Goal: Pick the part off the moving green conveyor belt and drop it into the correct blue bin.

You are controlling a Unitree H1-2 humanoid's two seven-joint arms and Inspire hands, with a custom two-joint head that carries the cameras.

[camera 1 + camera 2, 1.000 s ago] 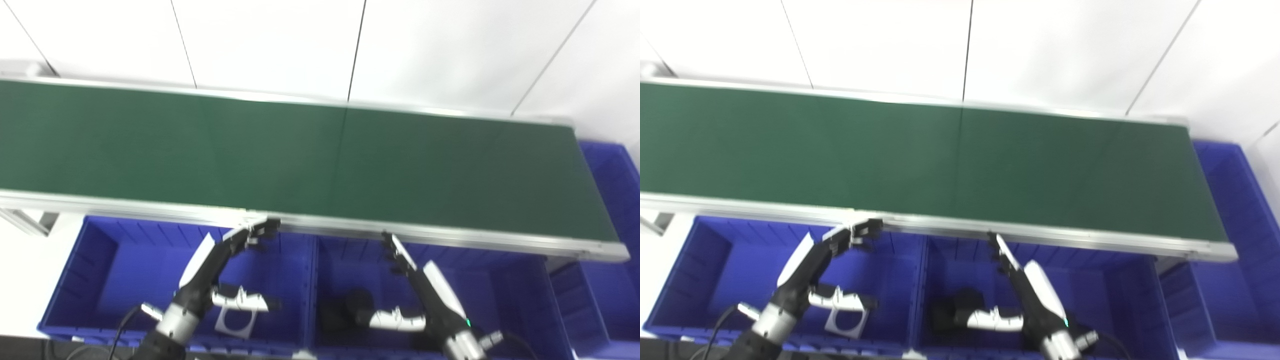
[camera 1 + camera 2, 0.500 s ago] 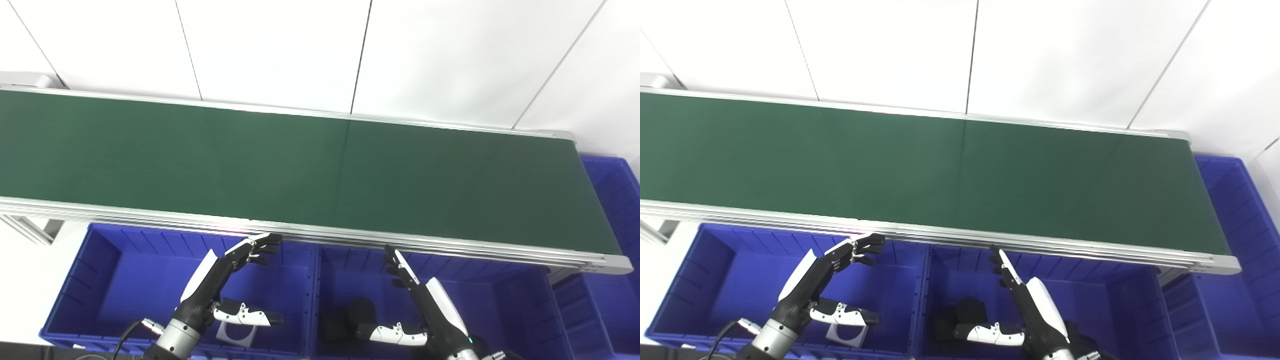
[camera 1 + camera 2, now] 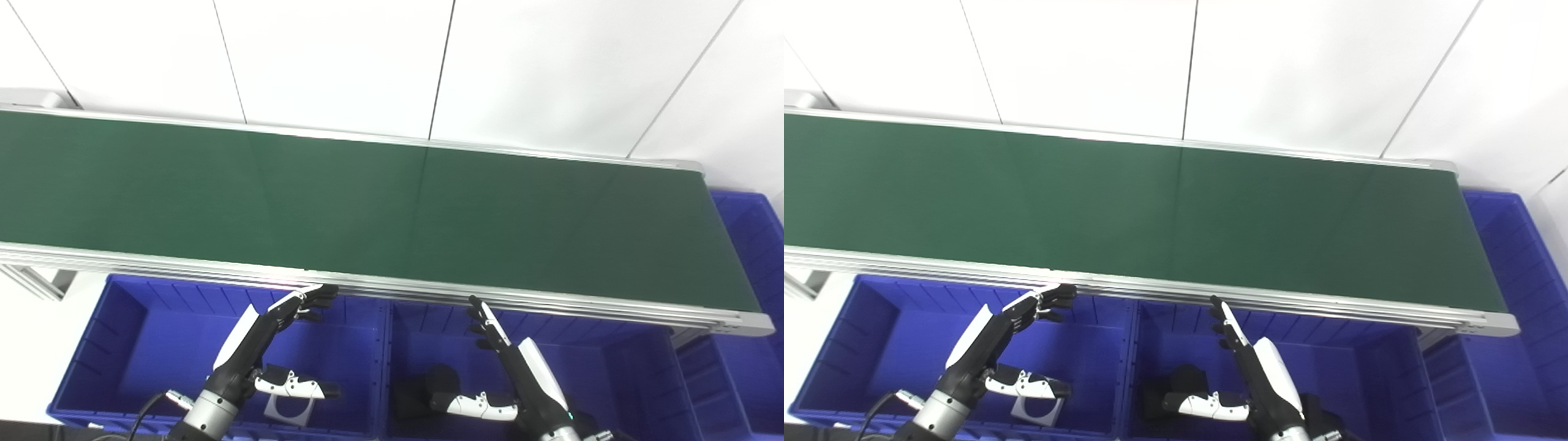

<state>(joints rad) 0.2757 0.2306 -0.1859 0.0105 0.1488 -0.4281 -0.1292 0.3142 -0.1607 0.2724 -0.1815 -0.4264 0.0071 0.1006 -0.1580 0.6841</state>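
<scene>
The green conveyor belt runs across both views and carries no part that I can see. Below its near rail stand two blue bins. My left hand hovers open over the left bin, fingers stretched toward the rail, thumb out to the right. A white square part with a round hole lies on that bin's floor under the thumb. Over the middle bin my right hand is open, fingers pointing up at the rail. Black parts lie in that bin beside its thumb.
A third blue bin stands past the belt's right end. The belt's aluminium rail runs just above both hands' fingertips. A metal frame leg shows at the left. White wall panels lie behind the belt.
The whole picture shifted as the camera moved and sharpened. Both hands stay open over their bins; the left hand's fingertips are still at the rail.
</scene>
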